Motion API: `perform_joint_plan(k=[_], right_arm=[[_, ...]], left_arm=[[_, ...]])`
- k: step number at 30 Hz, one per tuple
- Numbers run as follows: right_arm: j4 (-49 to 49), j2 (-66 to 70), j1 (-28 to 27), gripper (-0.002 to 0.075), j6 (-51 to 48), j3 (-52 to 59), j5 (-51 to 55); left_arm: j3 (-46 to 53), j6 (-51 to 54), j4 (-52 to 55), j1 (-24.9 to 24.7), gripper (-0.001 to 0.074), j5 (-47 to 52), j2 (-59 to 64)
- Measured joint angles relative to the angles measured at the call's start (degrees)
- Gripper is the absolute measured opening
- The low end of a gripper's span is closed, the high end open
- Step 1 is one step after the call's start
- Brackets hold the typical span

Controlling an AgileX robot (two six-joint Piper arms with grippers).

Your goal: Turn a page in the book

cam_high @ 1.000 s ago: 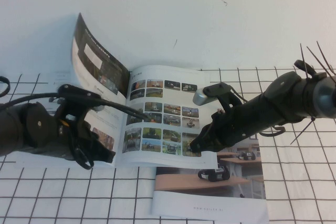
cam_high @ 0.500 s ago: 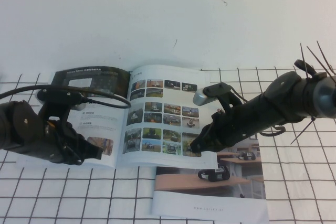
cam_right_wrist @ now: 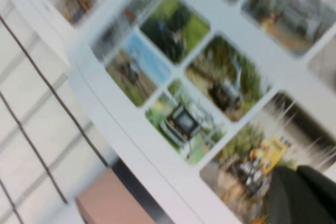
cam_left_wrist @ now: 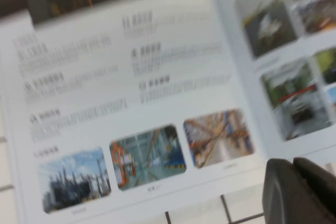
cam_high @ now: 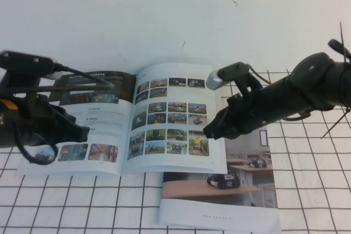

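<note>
The book (cam_high: 148, 121) lies open and flat on the white gridded surface (cam_high: 307, 190). The page (cam_high: 88, 121) with the dark banner photo and small pictures now rests face up on the book's left half, beside the right-hand leaf (cam_high: 173, 121) with its grid of small photos. A second booklet (cam_high: 219, 190) with a wooden-desk room photo pokes out from under the book's lower right corner.

The left jaws (cam_high: 77, 134) sit over the page. Whether they are open or closed cannot be told; nothing appears to be held in them. In the left wrist view the page (cam_left_wrist: 131, 93) fills the picture, lying flat, with one dark fingertip (cam_left_wrist: 299, 192) at the corner.

The right jaws (cam_high: 211, 131) sit just at the right edge of the photo-grid leaf, near the second booklet. Their opening cannot be told either, and the right wrist view shows the photo grid (cam_right_wrist: 184, 77) close below them, with the gridded surface and a bit of the second booklet past the page's edge.
</note>
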Motion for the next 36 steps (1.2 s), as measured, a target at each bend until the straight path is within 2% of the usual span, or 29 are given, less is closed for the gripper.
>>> perform_joint_plan(k=[8, 16, 24, 36], right_arm=[[-2.3, -14.8, 0.0, 0.0003, 4.4, 0.0, -0.8], [-15.3, -32.8, 0.0, 0.0002, 16.0, 0.1, -0.3], [-29.9, -50.3, 0.0, 0.0002, 29.3, 0.1, 4.5], [-36.4, -70.3, 0.0, 0.0002, 36.1, 0.9, 11.5]], left_arm=[[0.0, 3.9, -2.0, 0.0, -0.0002, 11.8, -19.1], [0.2, 4.2, -3.9, 0.0, -0.0002, 24.5, -33.5], [0.2, 4.2, -7.1, 0.0, -0.0002, 27.8, -47.3], [0.2, 4.3, -12.2, 0.0, -0.0002, 35.2, -60.5]])
